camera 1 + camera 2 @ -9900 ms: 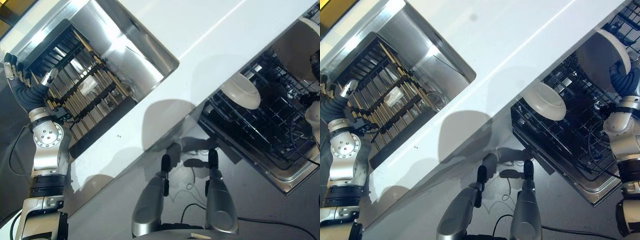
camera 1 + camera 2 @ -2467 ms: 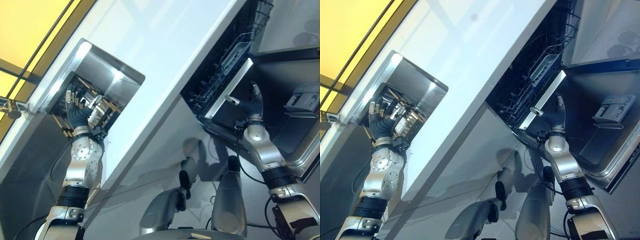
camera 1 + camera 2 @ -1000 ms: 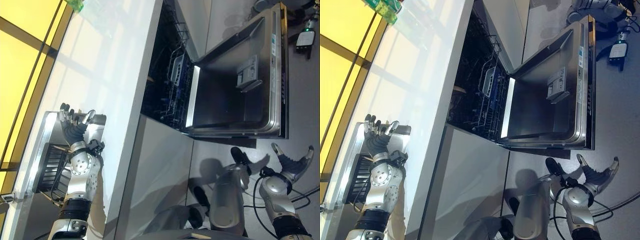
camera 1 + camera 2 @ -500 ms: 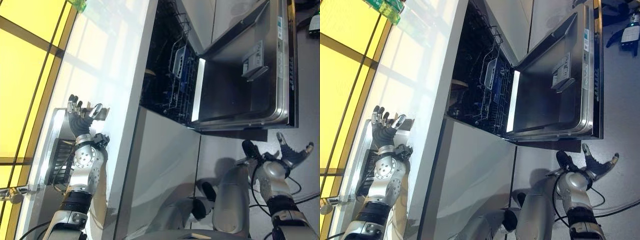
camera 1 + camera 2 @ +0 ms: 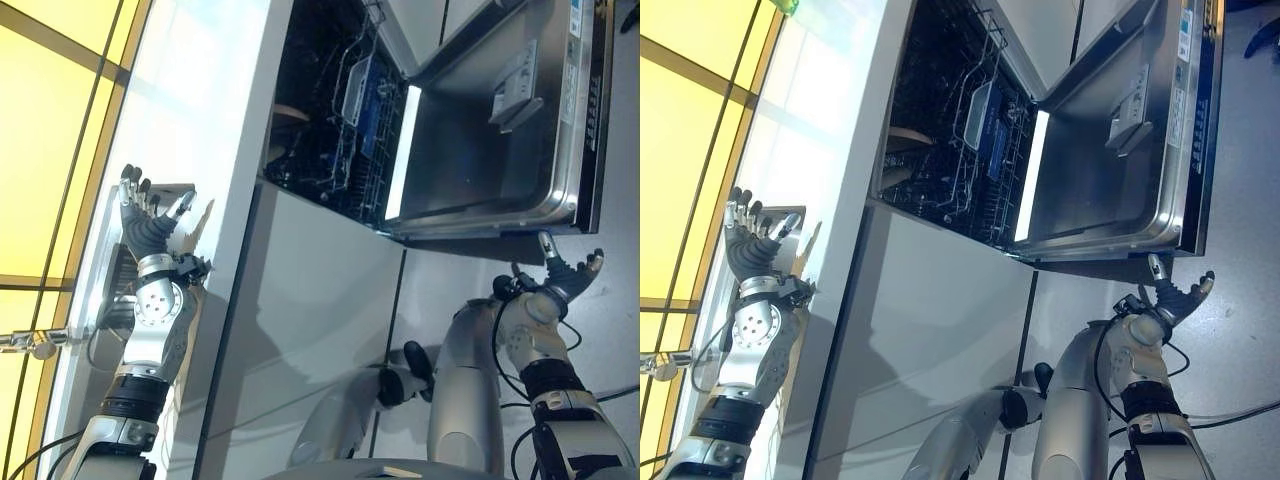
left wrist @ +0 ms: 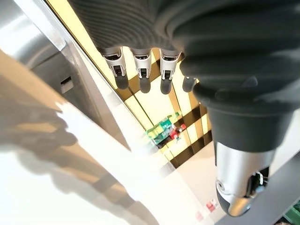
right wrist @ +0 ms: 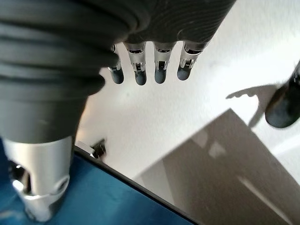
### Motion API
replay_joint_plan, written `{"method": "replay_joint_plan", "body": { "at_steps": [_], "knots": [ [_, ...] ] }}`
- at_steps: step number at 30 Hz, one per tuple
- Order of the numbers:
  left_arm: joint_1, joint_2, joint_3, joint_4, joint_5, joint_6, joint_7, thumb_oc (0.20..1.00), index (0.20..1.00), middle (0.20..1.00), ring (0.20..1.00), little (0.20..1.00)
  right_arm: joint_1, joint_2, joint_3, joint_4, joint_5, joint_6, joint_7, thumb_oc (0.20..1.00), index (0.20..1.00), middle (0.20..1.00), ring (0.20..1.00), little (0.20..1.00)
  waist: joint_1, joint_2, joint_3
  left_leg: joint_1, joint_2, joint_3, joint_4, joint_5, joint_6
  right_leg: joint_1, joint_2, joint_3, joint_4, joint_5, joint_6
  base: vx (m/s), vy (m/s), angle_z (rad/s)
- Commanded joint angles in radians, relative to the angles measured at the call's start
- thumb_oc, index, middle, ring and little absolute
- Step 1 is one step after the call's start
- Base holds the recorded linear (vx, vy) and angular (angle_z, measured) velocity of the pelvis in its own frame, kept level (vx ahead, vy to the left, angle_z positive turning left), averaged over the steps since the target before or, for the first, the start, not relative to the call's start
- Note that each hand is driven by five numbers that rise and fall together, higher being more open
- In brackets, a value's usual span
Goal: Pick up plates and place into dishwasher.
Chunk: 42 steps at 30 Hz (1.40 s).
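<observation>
The dishwasher [image 5: 340, 110] stands open under the white counter [image 5: 200, 90], its steel door [image 5: 490, 130] folded down. Its dark wire rack [image 5: 960, 140] sits inside, and a pale plate edge [image 5: 288, 114] shows at the rack's left end. My left hand [image 5: 150, 228] is raised over the sink [image 5: 112, 270] beside the counter, open, fingers [image 6: 140, 70] straight and empty. Low over the grey floor, just below the door's edge, my right hand [image 5: 565, 278] is open with its fingers [image 7: 159, 65] spread and nothing in it.
A tap [image 5: 30, 342] stands at the sink's near end. Yellow panels [image 5: 50, 120] run along the counter's far side. A green thing [image 6: 161, 129] sits at the counter's far end. Grey floor [image 5: 1240, 200] lies beyond the lowered door.
The camera has swung round a great deal. The rack that stood pulled out with plates now sits inside the dishwasher. My right hand has left the rack and dropped below the door.
</observation>
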Motion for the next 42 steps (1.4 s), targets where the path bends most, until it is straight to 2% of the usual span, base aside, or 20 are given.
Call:
{"method": "replay_joint_plan", "body": {
  "at_steps": [1,4,7,12,17,22,28,31,36,39,40,42],
  "knots": [
    [0.007,-0.045,-0.016,-0.061,0.023,0.007,-0.009,1.000,1.000,1.000,1.000,1.000,-0.403,-0.160,0.010,-0.042,0.058,-0.055,0.151,1.000,1.000,1.000,1.000,1.000,0.003,0.118,0.174,-0.094,-0.047,-0.026,0.065,0.074,-0.023,-0.020,0.033,0.009,0.361,-0.225,-0.169,-0.05,-0.083,-0.03],
    [0.017,-0.052,0.001,-0.072,0.019,0.020,-0.040,1.000,1.000,1.000,1.000,1.000,-0.377,-0.162,0.034,-0.123,0.054,-0.064,0.234,1.000,1.000,1.000,1.000,1.000,0.002,0.118,0.174,-0.167,-0.043,-0.033,0.209,0.028,-0.017,-0.058,0.076,-0.021,0.471,-0.282,-0.196,-0.05,-0.115,0.29],
    [0.023,-0.054,0.009,-0.067,0.022,0.031,-0.060,1.000,1.000,1.000,1.000,1.000,-0.338,-0.168,0.058,-0.201,0.054,-0.072,0.308,1.000,1.000,1.000,1.000,1.000,0.000,0.109,0.174,-0.221,-0.031,-0.039,0.308,-0.003,-0.019,-0.083,0.100,-0.042,0.534,-0.308,-0.204,-0.01,-0.127,0.15],
    [0.030,-0.049,0.038,-0.051,0.037,0.019,-0.065,1.000,1.000,1.000,1.000,1.000,-0.277,-0.170,0.102,-0.339,-0.013,-0.086,0.397,1.000,1.000,1.000,1.000,1.000,-0.001,0.071,0.174,-0.258,-0.017,-0.043,0.340,-0.001,-0.025,-0.103,0.116,-0.055,0.554,-0.318,-0.200,0.00,-0.058,0.15],
    [0.046,-0.056,0.063,-0.032,0.028,-0.004,-0.083,1.000,1.000,1.000,1.000,1.000,-0.258,-0.179,0.121,-0.436,-0.067,-0.067,0.464,1.000,1.000,1.000,1.000,1.000,0.006,0.047,0.174,-0.244,-0.006,-0.057,0.309,0.016,-0.029,-0.084,0.121,-0.074,0.523,-0.313,-0.196,0.00,-0.007,-0.01],
    [0.055,-0.064,0.090,-0.042,0.032,0.001,-0.097,1.000,1.000,1.000,1.000,1.000,-0.254,-0.206,0.142,-0.541,-0.138,-0.042,0.508,1.000,1.000,1.000,1.000,1.000,0.020,0.021,0.174,-0.201,0.001,-0.074,0.260,0.031,-0.033,-0.037,0.120,-0.097,0.471,-0.303,-0.201,0.01,0.003,-0.02],
    [0.054,-0.068,0.114,-0.032,0.023,-0.003,-0.104,1.000,1.000,1.000,1.000,1.000,-0.255,-0.216,0.150,-0.628,-0.153,-0.014,0.564,1.000,1.000,1.000,1.000,1.000,0.037,-0.012,0.174,-0.130,-0.001,-0.110,0.207,0.037,-0.035,0.047,0.123,-0.123,0.411,-0.297,-0.205,0.04,0.011,-0.08],
    [0.051,-0.065,0.130,-0.036,0.017,0.009,-0.107,1.000,1.000,1.000,1.000,1.000,-0.249,-0.219,0.149,-0.657,-0.157,-0.004,0.589,1.000,1.000,1.000,1.000,1.000,0.048,-0.036,0.173,-0.083,0.000,-0.130,0.201,0.027,-0.035,0.109,0.115,-0.137,0.378,-0.295,-0.207,0.05,-0.017,0.35],
    [0.067,-0.073,0.143,-0.030,0.025,0.028,-0.120,1.000,1.000,1.000,1.000,1.000,-0.207,-0.197,0.141,-0.681,-0.160,0.005,0.622,1.000,1.000,1.000,1.000,1.000,0.087,-0.089,0.126,0.004,0.007,-0.169,0.192,-0.002,-0.038,0.230,0.086,-0.173,0.310,-0.292,-0.206,0.12,-0.035,0.11],
    [0.078,-0.075,0.151,-0.038,0.044,0.034,-0.122,1.000,1.000,1.000,1.000,1.000,-0.184,-0.188,0.139,-0.682,-0.166,0.006,0.625,1.000,1.000,1.000,1.000,1.000,0.115,-0.115,0.094,0.052,0.020,-0.190,0.148,0.013,-0.037,0.305,0.077,-0.202,0.254,-0.275,-0.206,0.12,-0.053,0.77],
    [0.084,-0.073,0.158,-0.044,0.051,0.039,-0.125,1.000,1.000,1.000,1.000,1.000,-0.169,-0.180,0.139,-0.680,-0.160,-0.001,0.630,1.000,1.000,1.000,1.000,1.000,0.128,-0.135,0.081,0.079,0.026,-0.199,0.143,0.000,-0.038,0.348,0.070,-0.218,0.244,-0.290,-0.205,0.13,-0.082,0.53],
    [0.090,-0.070,0.168,-0.041,0.064,0.044,-0.134,1.000,1.000,1.000,1.000,1.000,-0.148,-0.164,0.138,-0.681,-0.155,-0.013,0.633,1.000,1.000,1.000,1.000,1.000,0.153,-0.160,0.053,0.111,0.041,-0.215,0.101,0.018,-0.039,0.407,0.070,-0.248,0.192,-0.274,-0.205,0.14,-0.119,0.18]
  ]
}}
